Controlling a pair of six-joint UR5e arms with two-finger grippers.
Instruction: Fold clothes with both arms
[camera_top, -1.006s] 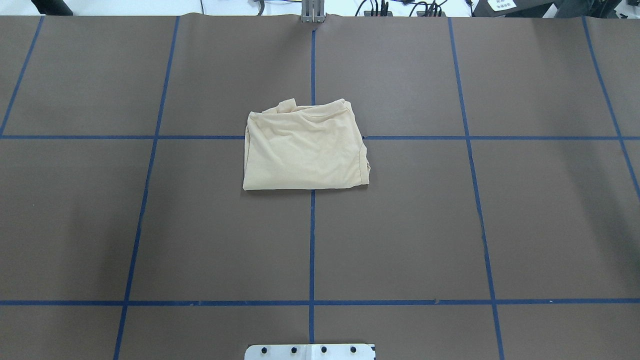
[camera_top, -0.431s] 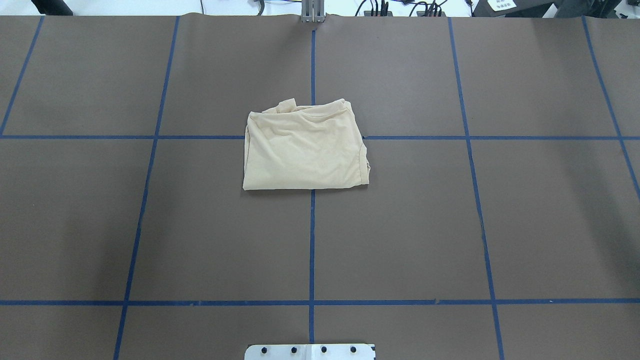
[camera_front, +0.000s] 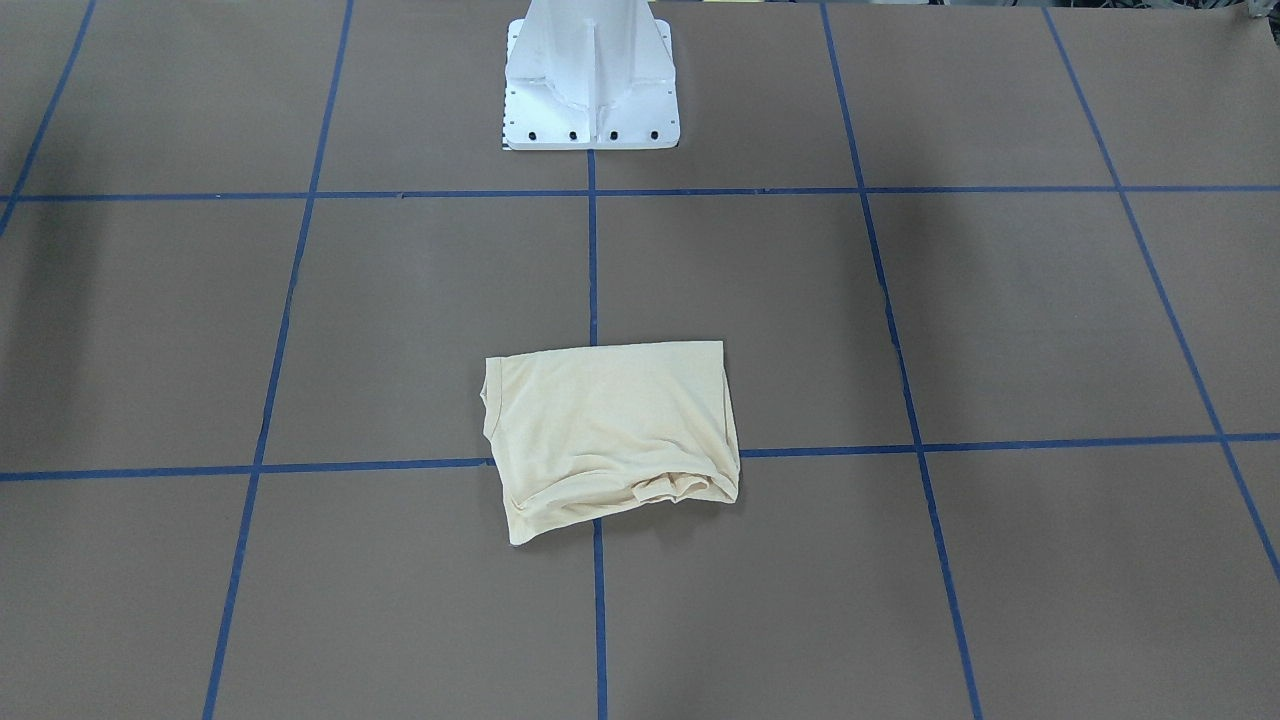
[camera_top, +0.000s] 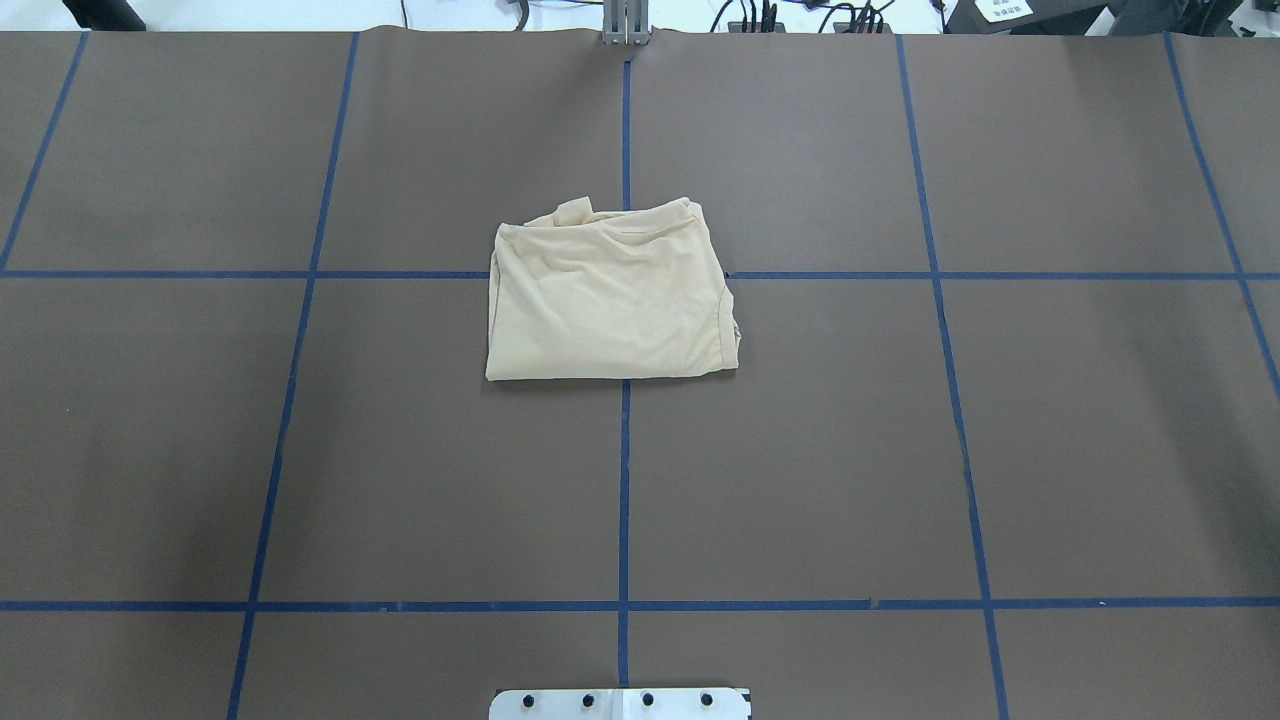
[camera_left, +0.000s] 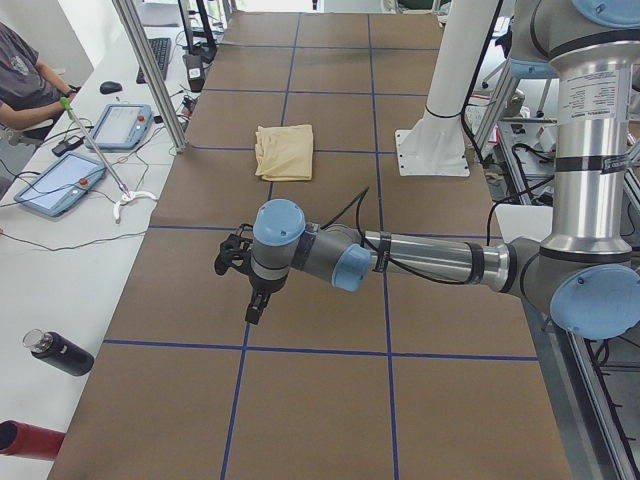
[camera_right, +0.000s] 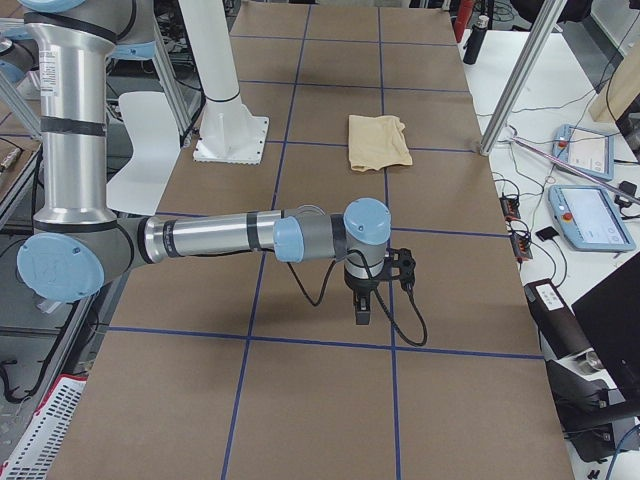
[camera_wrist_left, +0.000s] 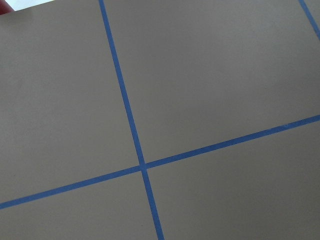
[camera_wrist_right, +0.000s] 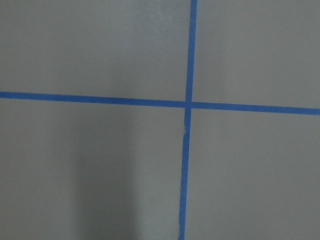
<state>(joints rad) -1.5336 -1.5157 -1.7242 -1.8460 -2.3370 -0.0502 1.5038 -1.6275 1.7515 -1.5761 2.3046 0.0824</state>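
Observation:
The clothes (camera_top: 610, 300) are one pale cream-yellow shirt folded into a small rectangle at the middle of the brown table (camera_top: 300, 450), with bunched layers along its far edge (camera_front: 660, 490). The shirt also shows in both side views (camera_left: 285, 152) (camera_right: 378, 142). Both arms are held out over the table ends, well away from it. The left gripper (camera_left: 255, 305) and the right gripper (camera_right: 362, 310) point down above bare table. They show only in the side views, so I cannot tell whether they are open or shut. Both wrist views show mostly brown table and blue tape.
Blue tape lines (camera_top: 623, 480) divide the table into squares. The white pedestal base (camera_front: 590, 90) stands at the robot's edge. On the side bench are tablets (camera_left: 58, 183), a black bottle (camera_left: 58, 353) and cables, and a seated person (camera_left: 25, 85) is beside it.

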